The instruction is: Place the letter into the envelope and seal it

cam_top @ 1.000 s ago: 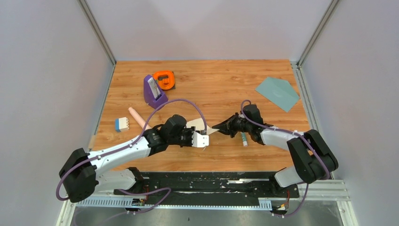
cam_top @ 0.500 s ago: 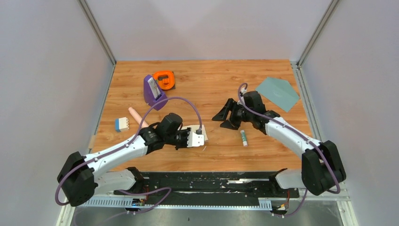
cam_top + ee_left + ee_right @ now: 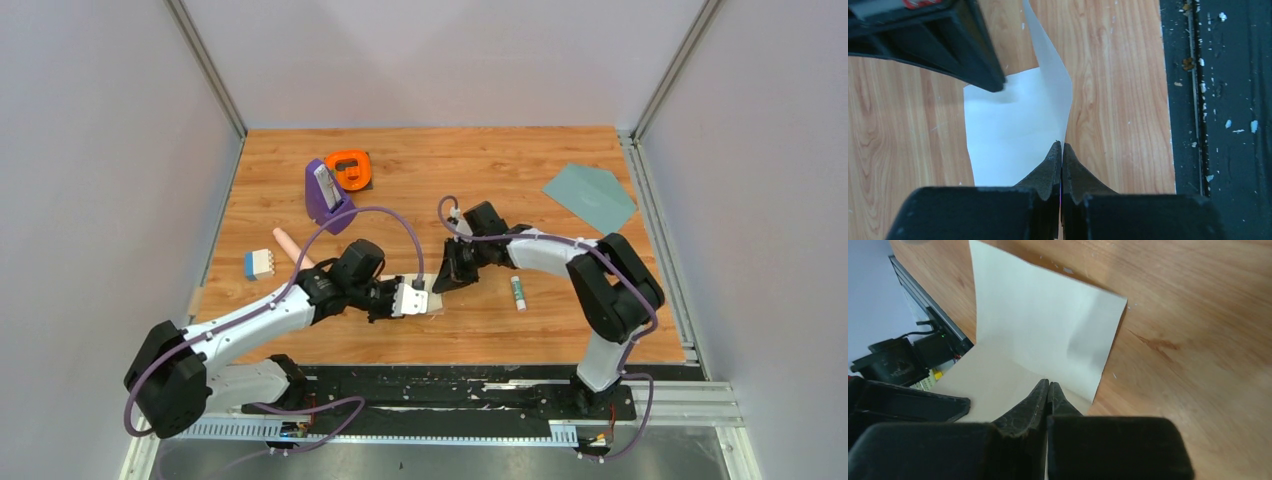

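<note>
The letter [image 3: 434, 302], a pale beige sheet bent into a fold, lies on the table near the front centre. My left gripper [image 3: 425, 300] is shut on its near edge; in the left wrist view the jaws [image 3: 1062, 146] pinch the sheet [image 3: 1013, 130], and part of it stands up. My right gripper [image 3: 443, 283] is shut, its tips down over the letter [image 3: 1038, 325] from the right, as seen in the right wrist view [image 3: 1049, 384]. I cannot tell whether it pinches paper. The grey-teal envelope [image 3: 590, 196] lies flat at the far right, apart from both grippers.
A glue stick [image 3: 518, 292] lies just right of the right gripper. A purple holder [image 3: 327, 195] and an orange tape dispenser [image 3: 349, 168] stand at the back left. A pink cylinder [image 3: 290, 248] and a blue-white block [image 3: 259, 264] lie at the left.
The right gripper let go of the letter, opened and lifted away, then came back left and down onto the letter with jaws shut. The left gripper shifted slightly toward the front, still holding the letter.
</note>
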Controlling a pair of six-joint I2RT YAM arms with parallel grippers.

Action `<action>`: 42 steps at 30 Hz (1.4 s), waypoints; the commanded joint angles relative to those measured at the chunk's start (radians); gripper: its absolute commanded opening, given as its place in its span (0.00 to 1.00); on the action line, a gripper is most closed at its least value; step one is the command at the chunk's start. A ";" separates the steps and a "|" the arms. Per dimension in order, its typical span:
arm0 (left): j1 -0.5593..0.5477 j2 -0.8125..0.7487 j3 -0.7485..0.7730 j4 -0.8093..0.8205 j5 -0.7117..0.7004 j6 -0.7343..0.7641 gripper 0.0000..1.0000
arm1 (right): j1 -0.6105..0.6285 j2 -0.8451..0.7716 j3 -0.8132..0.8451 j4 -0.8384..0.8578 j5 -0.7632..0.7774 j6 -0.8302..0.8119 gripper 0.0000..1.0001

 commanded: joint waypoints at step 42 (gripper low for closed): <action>0.184 0.282 0.213 -0.051 -0.131 -0.270 0.00 | -0.013 -0.162 0.088 -0.166 0.217 -0.134 0.28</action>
